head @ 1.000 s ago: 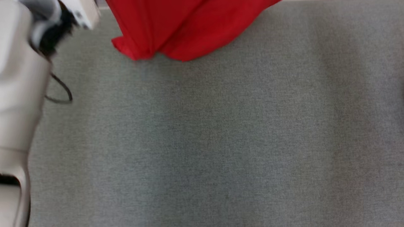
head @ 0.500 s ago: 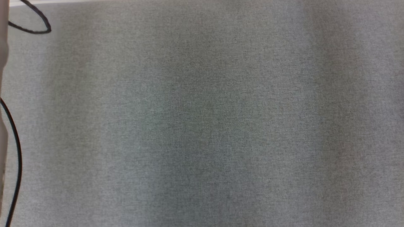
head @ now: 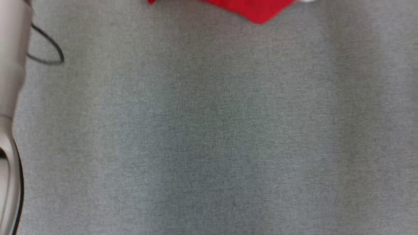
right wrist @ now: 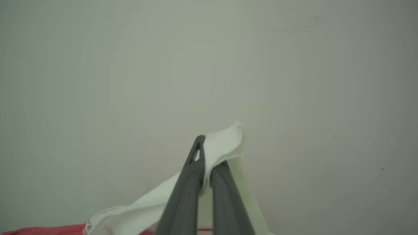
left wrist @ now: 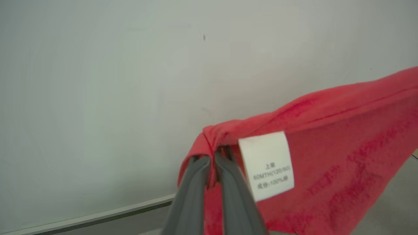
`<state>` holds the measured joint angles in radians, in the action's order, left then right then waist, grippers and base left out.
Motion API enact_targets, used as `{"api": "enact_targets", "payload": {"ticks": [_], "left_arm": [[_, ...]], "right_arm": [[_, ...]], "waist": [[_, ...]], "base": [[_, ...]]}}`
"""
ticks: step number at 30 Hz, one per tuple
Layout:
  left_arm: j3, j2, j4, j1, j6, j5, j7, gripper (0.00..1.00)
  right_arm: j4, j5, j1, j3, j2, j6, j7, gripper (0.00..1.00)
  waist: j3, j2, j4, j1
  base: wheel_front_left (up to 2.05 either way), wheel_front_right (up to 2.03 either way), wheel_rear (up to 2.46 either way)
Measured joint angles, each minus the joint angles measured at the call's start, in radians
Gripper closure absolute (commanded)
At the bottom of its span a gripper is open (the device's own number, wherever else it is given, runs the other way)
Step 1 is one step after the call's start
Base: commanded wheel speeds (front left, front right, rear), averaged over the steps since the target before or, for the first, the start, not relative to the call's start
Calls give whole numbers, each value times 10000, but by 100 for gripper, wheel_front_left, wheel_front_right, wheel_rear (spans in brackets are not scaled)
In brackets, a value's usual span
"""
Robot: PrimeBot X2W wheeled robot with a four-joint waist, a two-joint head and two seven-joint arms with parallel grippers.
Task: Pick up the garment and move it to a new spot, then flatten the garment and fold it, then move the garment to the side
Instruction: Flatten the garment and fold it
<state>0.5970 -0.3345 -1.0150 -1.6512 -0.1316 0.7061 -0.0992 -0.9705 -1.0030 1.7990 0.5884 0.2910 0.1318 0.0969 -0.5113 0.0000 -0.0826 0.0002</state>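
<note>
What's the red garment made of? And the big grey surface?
The red garment looks like soft knitted cloth, maybe cotton: matte, slightly fuzzy, bunching and draping where held. The grey surface looks like woven fabric or felt: matte, with a fine speckled weave. How soft it is, I cannot tell.

The grey surface [head: 228, 130] lies bare across the middle and lower part of the head view, giving a gripper room to pass from the right or from below. Along the left edge a pale forearm [head: 11, 65] stands in the way, and a black cable [head: 49, 49] loops out beside it over the surface. At the top edge the low tip of the garment [head: 258, 9] hangs into the path. The garment, pinched by the left gripper [left wrist: 213, 160] and the right gripper [right wrist: 207, 156], hangs before a plain wall [left wrist: 98, 81] that closes off the far side.
</note>
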Motion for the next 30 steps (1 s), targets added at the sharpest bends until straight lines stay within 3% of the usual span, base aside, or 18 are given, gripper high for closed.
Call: {"api": "enact_targets", "payload": {"ticks": [7,14,22,30], "left_arm": [[1419,-872,1058,1642,2,1127,-696,100],[3024,-2021,2650,3878,0,2947,-3055,100],[4236,-3388,5196,5960,0,4508,-4475,100],[5208,-4470,7505,7430,6,5051,-5503,100]], "right_arm": [[1289,-589,-2023,1296,654,0,-1352,100],[2834,-1304,-4511,2548,1628,0,-3239,100],[4974,-2000,-7143,3461,3386,0,-5891,100],[8518,-2625,-9739,4142,5415,0,-8512,100]], "waist": [[853,0,-120,-1],[2368,0,-269,-3],[4210,0,-379,-5],[5211,0,-427,-6]], "base": [[0,0,0],[0,0,0],[0,0,0],[0,0,0]]}}
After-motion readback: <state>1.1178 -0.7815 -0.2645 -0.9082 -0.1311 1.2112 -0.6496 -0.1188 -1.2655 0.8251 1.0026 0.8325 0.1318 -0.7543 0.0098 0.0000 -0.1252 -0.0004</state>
